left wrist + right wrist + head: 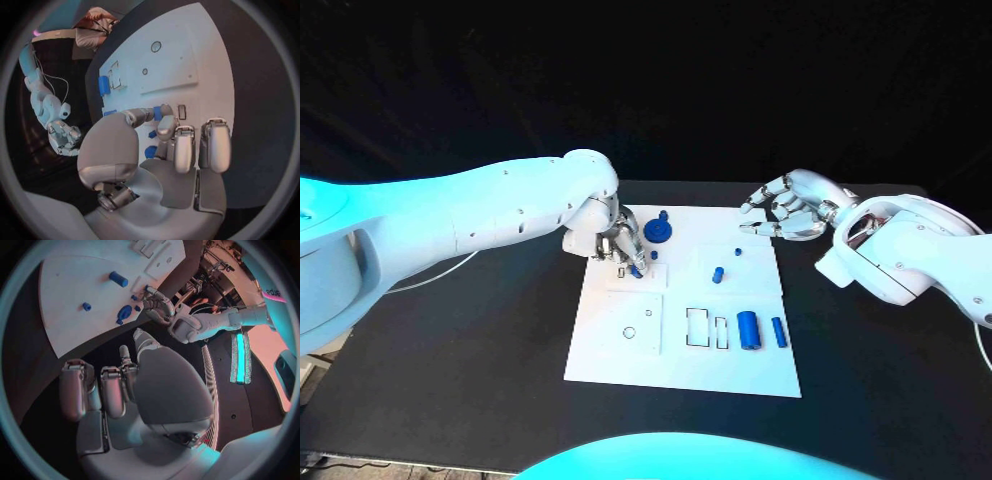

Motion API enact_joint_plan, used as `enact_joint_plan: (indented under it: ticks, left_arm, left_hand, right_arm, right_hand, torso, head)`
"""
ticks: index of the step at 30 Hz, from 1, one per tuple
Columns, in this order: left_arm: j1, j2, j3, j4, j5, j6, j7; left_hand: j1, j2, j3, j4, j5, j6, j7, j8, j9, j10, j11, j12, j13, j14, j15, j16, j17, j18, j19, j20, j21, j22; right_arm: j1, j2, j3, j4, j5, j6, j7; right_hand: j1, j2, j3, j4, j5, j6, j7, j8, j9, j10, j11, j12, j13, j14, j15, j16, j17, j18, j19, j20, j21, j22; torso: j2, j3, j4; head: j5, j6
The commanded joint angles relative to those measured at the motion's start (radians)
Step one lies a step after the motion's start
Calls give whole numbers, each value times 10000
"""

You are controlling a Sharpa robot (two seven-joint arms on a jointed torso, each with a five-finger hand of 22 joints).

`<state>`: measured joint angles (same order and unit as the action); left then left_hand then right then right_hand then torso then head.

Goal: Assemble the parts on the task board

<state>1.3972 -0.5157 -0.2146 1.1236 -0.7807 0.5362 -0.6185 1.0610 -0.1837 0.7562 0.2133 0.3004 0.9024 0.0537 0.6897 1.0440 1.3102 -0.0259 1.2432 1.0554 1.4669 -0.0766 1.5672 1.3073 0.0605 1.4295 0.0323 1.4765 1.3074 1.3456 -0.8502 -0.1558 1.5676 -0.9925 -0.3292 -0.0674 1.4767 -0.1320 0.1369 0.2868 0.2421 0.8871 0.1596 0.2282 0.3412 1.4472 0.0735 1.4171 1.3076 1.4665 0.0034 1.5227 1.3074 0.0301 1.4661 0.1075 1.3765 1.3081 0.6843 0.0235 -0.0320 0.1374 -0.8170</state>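
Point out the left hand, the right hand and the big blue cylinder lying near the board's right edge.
left hand (620, 248): head view, on its fingers above the board.
right hand (783, 212): head view, on the curled fingers.
big blue cylinder (749, 330): head view, on its middle.

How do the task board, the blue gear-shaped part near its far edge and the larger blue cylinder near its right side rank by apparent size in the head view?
1. task board
2. blue gear-shaped part and larger blue cylinder: look alike, so unranked.
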Motion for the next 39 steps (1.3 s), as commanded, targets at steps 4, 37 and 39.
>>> enact_joint_plan:
  ticks: [4, 37, 39]
  left_arm:
    - [-60, 40, -54, 51, -415, 145, -61]
    - [-141, 267, -118, -145, -506, -293, -73]
    - [-145, 272, -120, -163, -500, -315, -73]
  left_hand:
    - [-23, 92, 2239, -2326, 49, 16, -64, -10, 18, 39, 12, 46, 11, 1039, -8, 36, 2635, -145, 71, 30, 69, 669]
    - [-448, 73, 1768, -2113, 20, 80, -129, 5, 80, 171, -22, 159, 117, 1039, -24, 36, 2635, -150, 87, 34, 71, 698]
    - [-494, 78, 1707, -2075, 12, 82, -140, 1, 84, 178, -29, 166, 124, 1039, -29, 36, 2635, -152, 94, 30, 74, 709]
  right_arm:
    - [-5, 6, 0, 9, -102, 138, 64]
    - [-3, -5, 1, 56, -165, 109, 46]
    - [-2, -9, 1, 61, -168, 109, 43]
  right_hand:
    - [-11, -113, 60, -26, 52, -84, -14, 61, 13, -27, -8, -31, 1329, 753, -54, -56, 1490, 171, 101, -59, -55, 1324]
    - [-1, -149, 100, -28, 48, -104, -14, 88, 11, -53, -8, -62, 1300, 757, -54, -54, 1503, 174, 99, -60, -72, 1319]
    - [-1, -149, 100, -28, 48, -104, -14, 88, 11, -53, -8, -62, 1300, 757, -54, -54, 1503, 174, 99, -60, -72, 1319]
  torso:
    - [-2, 2, -5]
    - [3, 6, -2]
    - [2, 5, -1]
  head:
    - [-1, -11]
    - [-104, -8]
    - [-110, -7]
